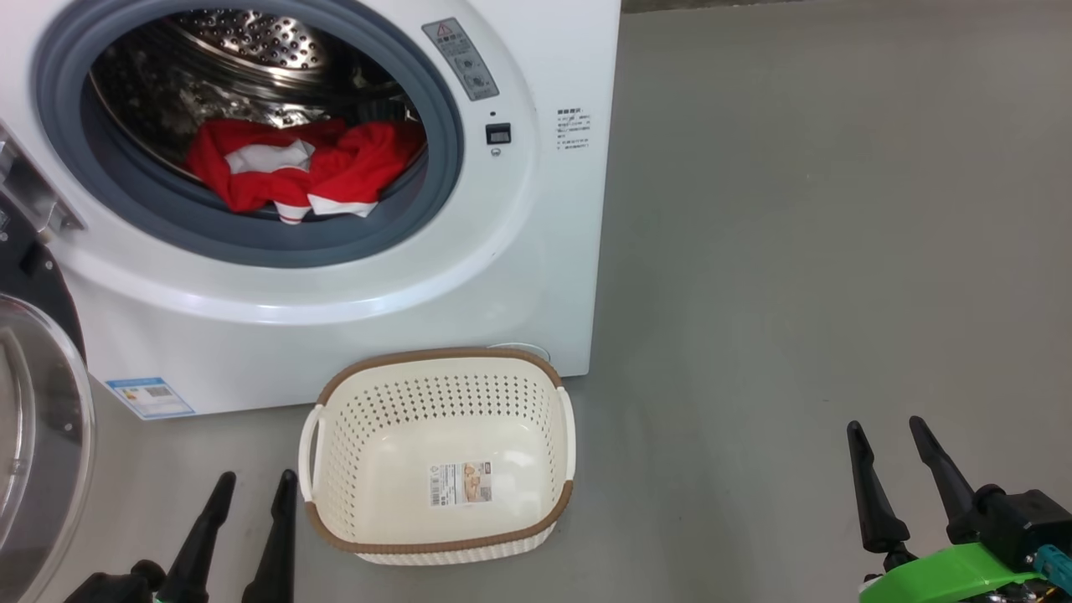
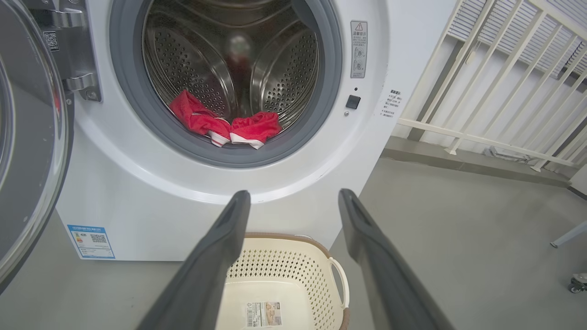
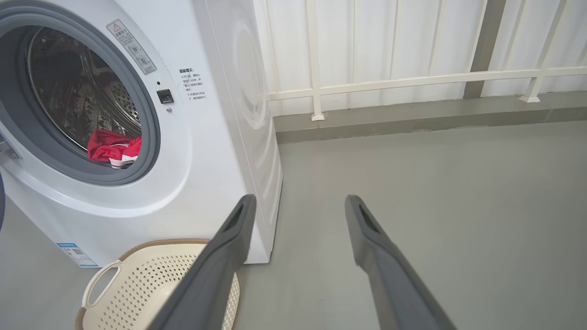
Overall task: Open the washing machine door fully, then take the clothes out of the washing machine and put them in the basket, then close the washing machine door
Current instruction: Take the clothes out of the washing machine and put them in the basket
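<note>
Reach up and ahead with the left hand (image 1: pixel 257 477), splayed, empty and nearer than the likewise splayed, empty right hand (image 1: pixel 886 425), for the clothes (image 1: pixel 293 172) heaped crosswise at the front lip of the drum (image 1: pixel 251 38).

washing machine (image 1: pixel 335 335) 1 | door (image 1: pixel 38 435) 1 | red garment (image 1: pixel 343 172) 1 | basket (image 1: pixel 435 400) 1

Clothes (image 1: pixel 343 167) in machine (image 1: pixel 536 276), basket (image 1: pixel 435 355) before it
</note>
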Tool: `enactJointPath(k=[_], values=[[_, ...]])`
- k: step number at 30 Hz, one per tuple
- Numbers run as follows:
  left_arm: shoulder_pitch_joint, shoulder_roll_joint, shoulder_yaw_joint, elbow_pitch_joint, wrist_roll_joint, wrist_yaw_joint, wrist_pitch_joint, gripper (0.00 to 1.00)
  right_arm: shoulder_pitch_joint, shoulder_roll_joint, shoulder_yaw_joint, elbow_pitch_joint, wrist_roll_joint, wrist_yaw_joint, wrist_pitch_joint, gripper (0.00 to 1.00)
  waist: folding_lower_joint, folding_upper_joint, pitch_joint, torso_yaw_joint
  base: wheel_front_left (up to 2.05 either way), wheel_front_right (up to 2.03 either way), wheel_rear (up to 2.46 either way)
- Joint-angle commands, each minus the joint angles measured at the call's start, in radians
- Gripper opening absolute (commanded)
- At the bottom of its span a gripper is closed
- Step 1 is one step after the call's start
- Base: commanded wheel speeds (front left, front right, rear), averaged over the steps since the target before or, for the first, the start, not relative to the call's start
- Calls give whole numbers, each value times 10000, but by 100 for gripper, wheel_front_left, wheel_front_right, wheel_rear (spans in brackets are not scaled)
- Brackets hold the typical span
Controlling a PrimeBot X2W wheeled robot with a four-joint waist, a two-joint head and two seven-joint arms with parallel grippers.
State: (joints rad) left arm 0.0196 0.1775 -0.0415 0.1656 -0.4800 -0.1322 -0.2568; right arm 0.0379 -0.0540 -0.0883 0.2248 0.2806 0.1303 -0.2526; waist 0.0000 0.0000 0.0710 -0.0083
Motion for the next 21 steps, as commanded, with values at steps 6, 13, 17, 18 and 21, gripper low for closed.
enactJointPath(k=[6, 13, 17, 18, 21], values=[[-470, 312, 279, -297, -125, 15, -49, 100, -311, -98, 248, -256, -93, 4, -92, 100, 0, 0, 59, 15, 107, -115, 8], [-521, 320, 271, -229, -55, 15, -49, 100, -311, -88, 269, -260, -107, 4, -92, 100, 0, 0, 76, 49, 174, -183, 9], [-544, 312, 372, -47, 227, 15, -49, 100, -310, -78, 300, -251, -105, 4, -92, 100, 0, 0, 85, 74, 146, -149, 3], [-542, 268, 383, -72, 249, 15, -49, 100, -319, -72, 317, -248, -99, 4, -92, 100, 0, 0, 99, 90, 99, -99, 0], [-521, 221, 393, -106, 282, 15, -49, 100, -323, -64, 333, -250, -104, 4, -92, 100, 0, 0, 131, 109, 72, -72, 0]])
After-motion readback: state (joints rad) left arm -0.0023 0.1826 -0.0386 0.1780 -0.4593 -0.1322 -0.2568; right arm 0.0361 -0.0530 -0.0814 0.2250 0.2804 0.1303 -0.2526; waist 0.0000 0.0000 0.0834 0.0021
